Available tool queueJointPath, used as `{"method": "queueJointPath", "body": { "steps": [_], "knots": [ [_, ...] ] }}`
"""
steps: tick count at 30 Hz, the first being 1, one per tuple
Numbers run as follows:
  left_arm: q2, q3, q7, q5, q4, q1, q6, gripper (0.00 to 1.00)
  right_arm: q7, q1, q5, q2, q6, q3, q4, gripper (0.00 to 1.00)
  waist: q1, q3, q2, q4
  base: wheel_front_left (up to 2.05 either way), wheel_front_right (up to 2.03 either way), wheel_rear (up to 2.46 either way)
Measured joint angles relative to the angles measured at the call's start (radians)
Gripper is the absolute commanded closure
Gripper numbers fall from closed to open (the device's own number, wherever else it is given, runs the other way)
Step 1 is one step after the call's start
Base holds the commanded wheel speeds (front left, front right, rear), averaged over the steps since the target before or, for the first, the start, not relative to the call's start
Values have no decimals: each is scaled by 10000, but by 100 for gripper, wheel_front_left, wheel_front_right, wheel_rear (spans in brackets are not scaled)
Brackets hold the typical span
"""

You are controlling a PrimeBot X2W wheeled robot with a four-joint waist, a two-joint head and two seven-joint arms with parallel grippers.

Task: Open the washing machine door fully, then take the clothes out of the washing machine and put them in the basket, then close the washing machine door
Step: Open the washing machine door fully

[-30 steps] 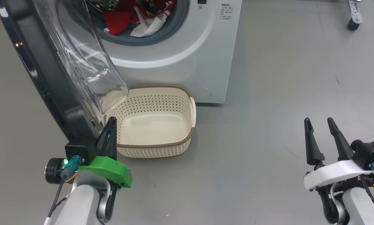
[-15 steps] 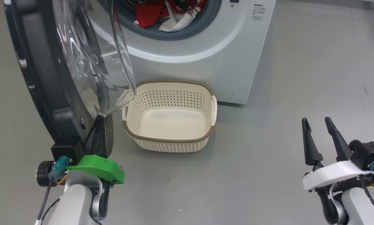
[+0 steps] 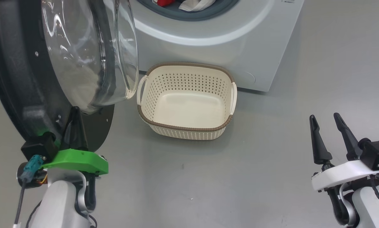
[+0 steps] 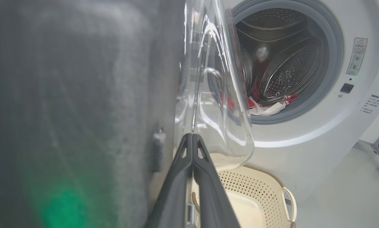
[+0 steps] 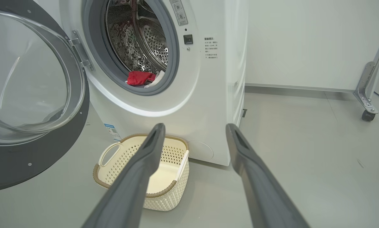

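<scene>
The washing machine door [image 3: 15,95] stands swung wide open at the left, its glass bowl [image 3: 82,53] bulging toward the basket. My left gripper [image 3: 74,110] is shut with nothing in it, its tips against the door's inner black face just below the bowl; the left wrist view shows the closed fingertips [image 4: 192,135] at the glass. Red and white clothes [image 5: 140,77] lie in the drum of the white washing machine [image 3: 224,38]. The cream basket [image 3: 186,126] sits empty on the floor before the machine. My right gripper [image 3: 324,117] hangs open at the lower right, well clear of the basket.
Grey floor stretches wide to the right of the machine. A metal frame leg on a caster [image 5: 368,114] stands at the far right by the wall. The open door [image 5: 34,152] overhangs the floor left of the basket [image 5: 164,199].
The head camera has shifted, sliding machine and basket up and right. The door has swung further open with my shut left gripper against it. The right gripper stays open, but has moved slightly.
</scene>
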Motion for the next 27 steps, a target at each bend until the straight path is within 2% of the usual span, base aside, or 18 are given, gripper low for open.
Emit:
{"method": "queueJointPath", "body": {
  "steps": [11,27],
  "knots": [
    [75,1135,-98,-301,-102,-79,44,100,94,-19,-19,-253,69,0,-90,0,0,502,0,262,0,0,0],
    [848,3035,-184,-1030,-115,-81,127,100,384,-212,-109,-656,138,-4,-552,0,0,1088,0,304,0,0,0]
  ]
}}
